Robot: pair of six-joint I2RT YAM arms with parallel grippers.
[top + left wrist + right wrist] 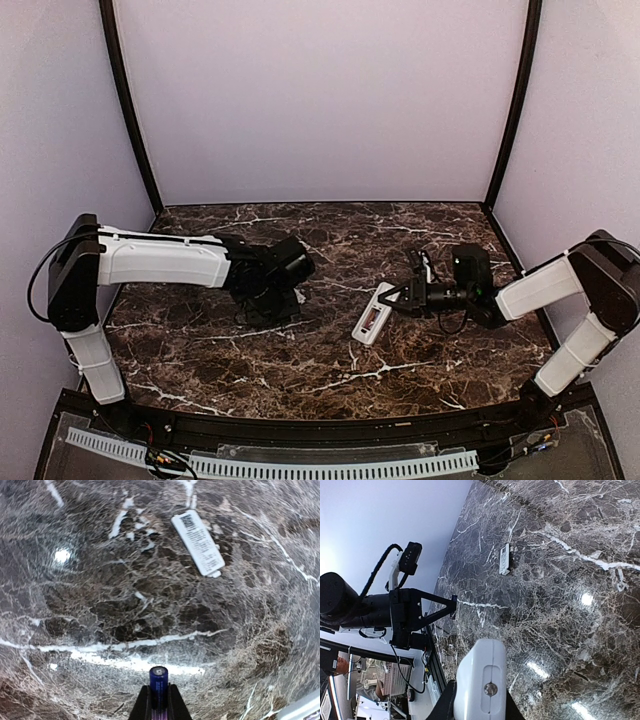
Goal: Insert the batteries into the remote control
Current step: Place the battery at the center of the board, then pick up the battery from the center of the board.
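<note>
Here, closest to the left wrist camera, the left tool [159, 700] is pinching one battery [159, 677]. The bluish cylinder projects forward past the fingertips, presumably so that its free end can enter a bay first. A second battery can be made out in the remote's open bay. The right tool [477, 702] is clamped on one end of the remote control [481, 675], turned so that a recessed panel and a small screw face its wrist camera. In the overhead view the handset slants from that tool towards the near left, its long body left free of the fingers. This grip seems meant to steady it while the other arm works. Whether the far end rests on the surface [330, 370] cannot be told. The two tools stand well apart, with dark marbled stone between them, so insertion of the held battery has probably not begun. Farther out, a white labelled panel [198, 542] lies flat on the surface by itself. It is possibly the bay cover, set aside where neither arm will strike it. Plain pale walls close the scene behind.
</note>
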